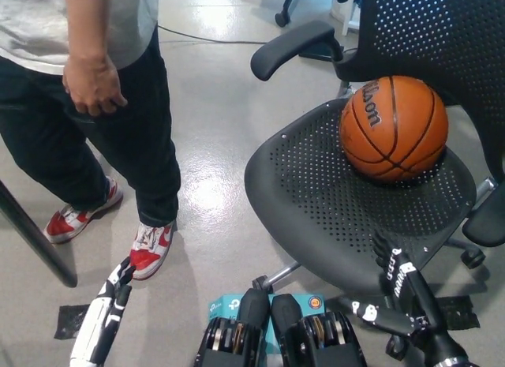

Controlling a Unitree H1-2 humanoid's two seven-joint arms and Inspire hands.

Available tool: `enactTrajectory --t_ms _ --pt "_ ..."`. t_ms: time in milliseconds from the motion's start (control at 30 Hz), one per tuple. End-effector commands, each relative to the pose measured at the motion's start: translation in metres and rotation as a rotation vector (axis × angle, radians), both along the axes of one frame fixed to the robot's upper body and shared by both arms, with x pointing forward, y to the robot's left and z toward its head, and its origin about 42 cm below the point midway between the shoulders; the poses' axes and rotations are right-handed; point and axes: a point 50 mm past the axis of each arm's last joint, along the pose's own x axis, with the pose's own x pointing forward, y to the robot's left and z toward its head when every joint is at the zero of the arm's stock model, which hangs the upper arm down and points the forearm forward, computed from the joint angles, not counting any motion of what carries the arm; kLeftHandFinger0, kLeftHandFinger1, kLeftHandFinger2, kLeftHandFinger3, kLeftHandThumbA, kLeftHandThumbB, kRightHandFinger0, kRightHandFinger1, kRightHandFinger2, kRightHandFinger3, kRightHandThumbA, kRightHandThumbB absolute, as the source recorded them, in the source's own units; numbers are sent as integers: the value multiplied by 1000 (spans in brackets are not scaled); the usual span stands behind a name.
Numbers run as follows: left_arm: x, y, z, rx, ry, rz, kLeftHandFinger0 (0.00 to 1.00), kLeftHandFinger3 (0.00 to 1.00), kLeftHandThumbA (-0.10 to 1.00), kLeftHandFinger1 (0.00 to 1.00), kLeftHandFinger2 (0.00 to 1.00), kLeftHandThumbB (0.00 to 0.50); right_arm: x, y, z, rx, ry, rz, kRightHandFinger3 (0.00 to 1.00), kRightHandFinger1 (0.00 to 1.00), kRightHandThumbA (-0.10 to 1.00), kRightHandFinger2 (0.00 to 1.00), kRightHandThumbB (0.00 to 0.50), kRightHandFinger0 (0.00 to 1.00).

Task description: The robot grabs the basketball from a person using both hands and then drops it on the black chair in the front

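Since the basketball (pixel 394 129) already sits on the perforated seat of the black chair (pixel 316 201), toward the back near the backrest, the task looks essentially finished: neither hand touches the ball and nothing appears left but to lower the arms. At the lower left, the white left hand (pixel 117 286) hangs low over the floor with its fingers extended and holding nothing. At the lower right, the black right hand (pixel 388 280) is in front of the seat's near edge, fingers apart and empty, well apart from the ball. To the left stands a person (pixel 87 91) in dark trousers and a light shirt, one hand (pixel 93 84) hanging loose at the hip, red and white shoes (pixel 150 249) on the ground. Underfoot is a smooth grey floor (pixel 209 106) with a glossy sheen, a cable running across it at the top, and patches of dark tape at the bottom. A teal box (pixel 225 305) lies near the chair's base
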Motion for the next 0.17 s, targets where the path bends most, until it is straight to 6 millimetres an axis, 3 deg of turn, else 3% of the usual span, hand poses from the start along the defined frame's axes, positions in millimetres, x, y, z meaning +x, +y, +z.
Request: enactTrajectory --t_ms 0,133 --pt "5 -4 10 7 -44 -20 1000 1000 1000 1000 1000 211 5 -2 15 -1 -96 12 1000 1000 1000 1000 141 1000" --pt "7 -4 12 22 -73 -20 1000 1000 1000 1000 1000 184 7 -3 14 -30 -98 -5 1000 1000 1000 1000 148 1000"
